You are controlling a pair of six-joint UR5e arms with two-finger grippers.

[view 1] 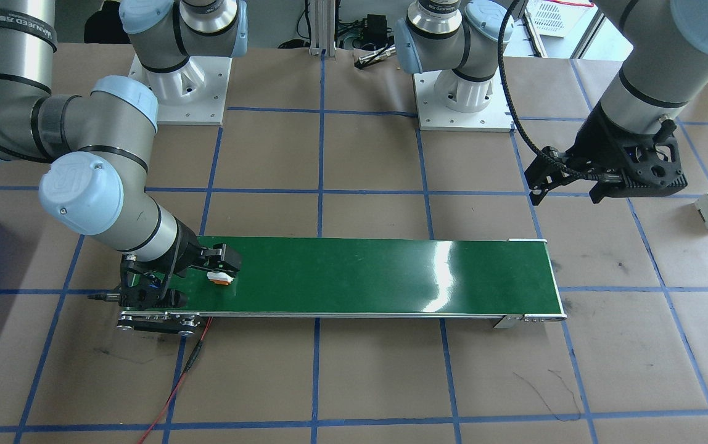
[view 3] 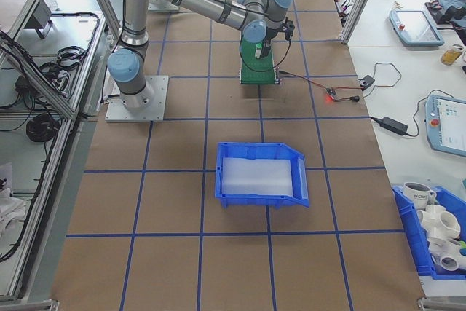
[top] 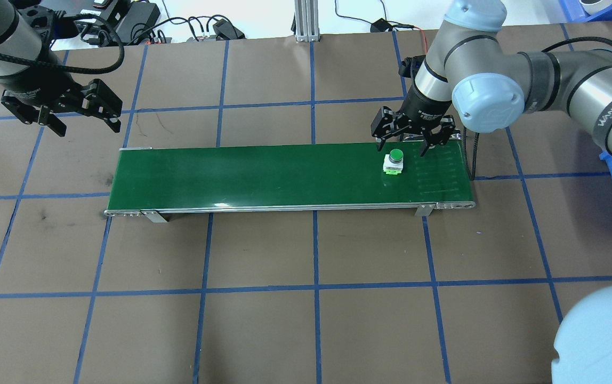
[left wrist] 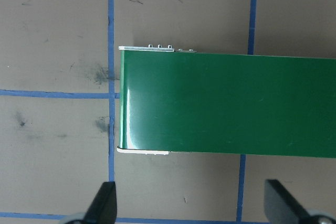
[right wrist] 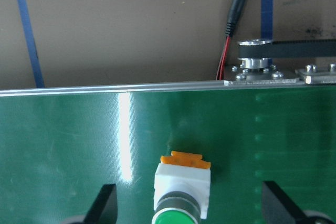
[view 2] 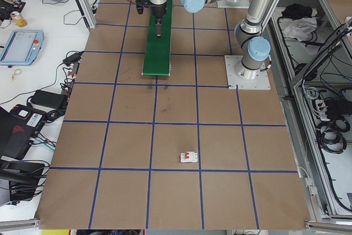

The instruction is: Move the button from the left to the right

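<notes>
Green-capped, one button (top: 393, 162) sits on one belt (top: 263, 176) beneath the spread right gripper (top: 412, 140).

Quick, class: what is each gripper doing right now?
Left gripper: open, holding nothing.
Right gripper: open above the button, not gripping it.

Right gripper (top: 410, 140) lowered, jaws spread wide, left gripper (top: 79, 118) raised, jaws apart

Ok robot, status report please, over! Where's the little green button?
Right tool open, above the button. Left tool open, off the belt's left end. Button upright on the conveyor belt, right end, not gripped. Nothing in the way.
</notes>
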